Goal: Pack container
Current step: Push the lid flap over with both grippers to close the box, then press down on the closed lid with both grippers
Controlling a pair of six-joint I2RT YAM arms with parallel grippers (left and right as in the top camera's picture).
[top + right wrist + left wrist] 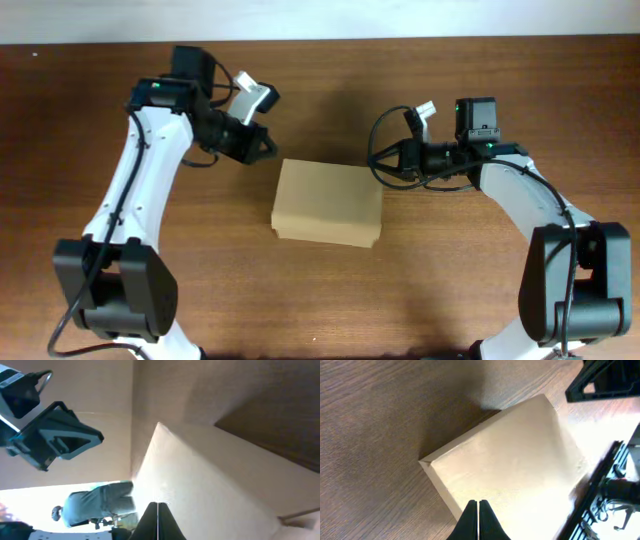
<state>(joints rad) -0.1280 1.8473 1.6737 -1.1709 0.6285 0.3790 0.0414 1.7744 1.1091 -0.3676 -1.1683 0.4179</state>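
From overhead, the container (328, 202) lies near the middle of the table (450, 290) with its lid down flat, its long sides running roughly from 9 to 3 o'clock. My left claw (268, 143) hangs at about 10 o'clock from the box, just off its far left corner and clear of it. My right claw (377, 165) sits at about 2 o'clock, just beside the far right corner; I cannot tell whether it touches.

In my left wrist view, the left claw (478, 510) has its two dark fingers pressed together with nothing between them. The container (515, 460) fills the frame from 6 to 1 o'clock, and bare table (380, 420) lies toward 9 o'clock.

In my right wrist view, the right claw (158, 510) is also pinched together and empty. The container (215, 475) spreads toward 3 o'clock. My left arm (55, 435) shows at 10 o'clock.
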